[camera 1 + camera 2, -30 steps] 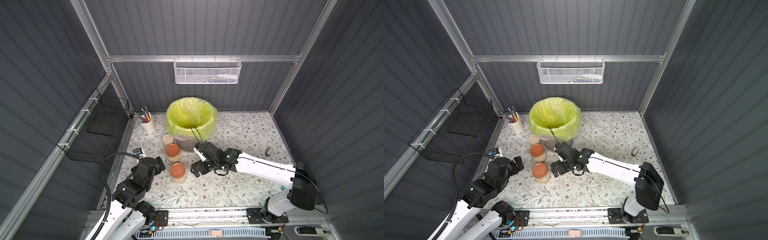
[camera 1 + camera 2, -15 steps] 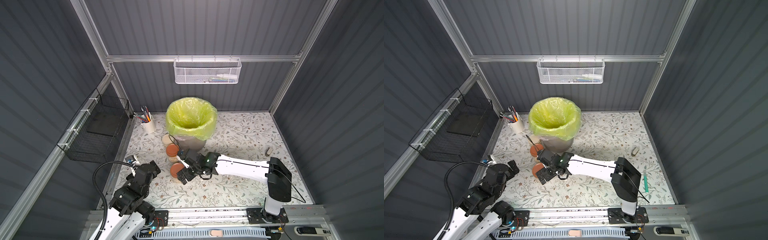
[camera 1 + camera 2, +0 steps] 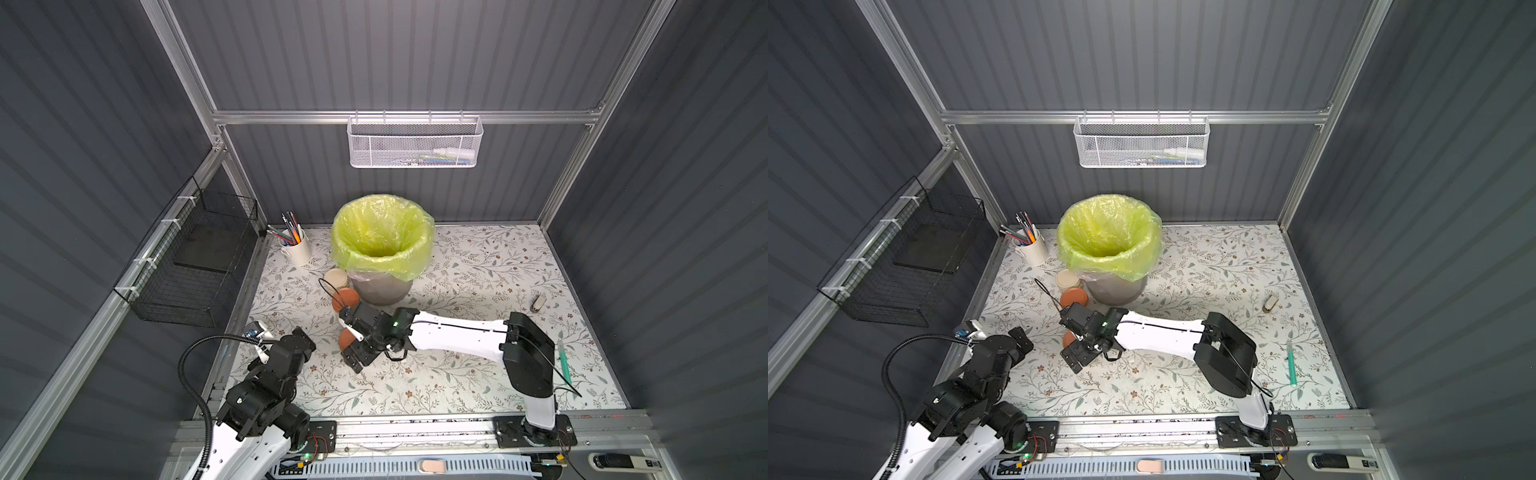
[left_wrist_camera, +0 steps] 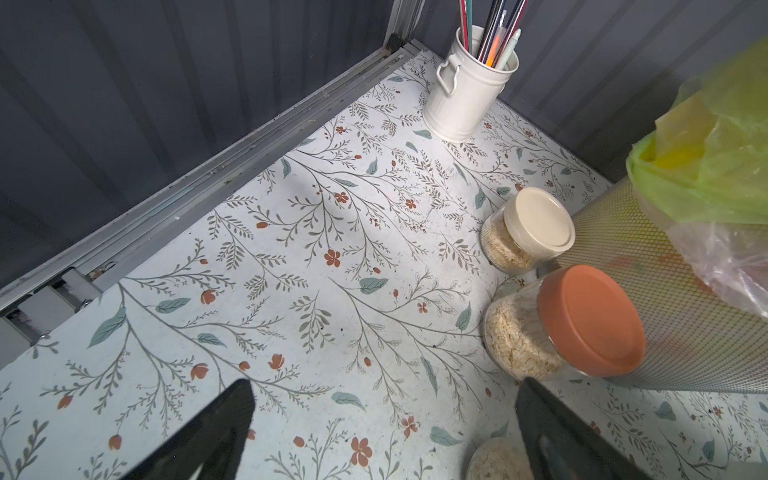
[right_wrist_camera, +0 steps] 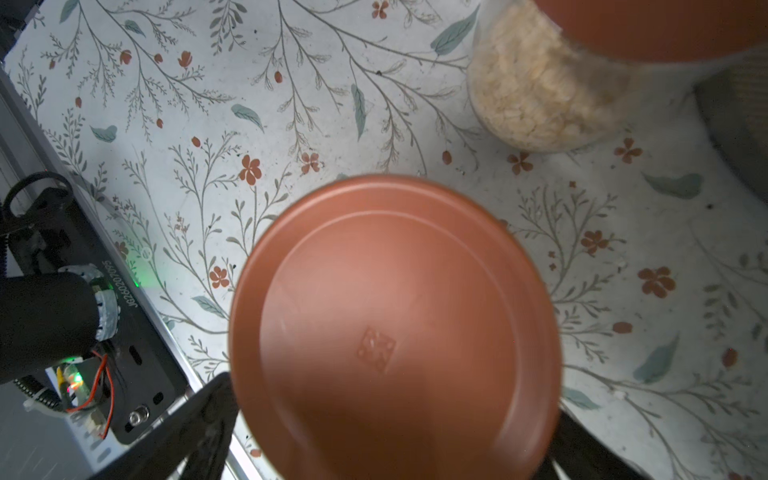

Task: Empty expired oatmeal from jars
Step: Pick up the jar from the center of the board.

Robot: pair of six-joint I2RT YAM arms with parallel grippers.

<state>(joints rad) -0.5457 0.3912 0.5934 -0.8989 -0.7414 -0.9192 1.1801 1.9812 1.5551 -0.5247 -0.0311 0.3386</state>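
floral tbl [image 3: 478, 266] | on it: 3 jars [image 3: 336, 277], bin [image 3: 382, 289], pen cup [image 3: 296, 252], teal stick [image 3: 564, 361], sm. grey item [image 3: 539, 303]

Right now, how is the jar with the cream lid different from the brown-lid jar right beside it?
The cream-lid jar has a pale cream lid; the brown-lid jar beside it has a terracotta one. The cream-lid jar stands nearer the pen cup; the brown-lid jar stands farther from it. Both are upright, closed clear jars of oatmeal beside the bin.

cream-lid jar [image 4: 536, 226] | middle brown-lid jar [image 4: 582, 320] | front brown-lid jar [image 5: 395, 328] | all upright, closed, in a row | oatmeal [image 4: 515, 349] pale flakes inside
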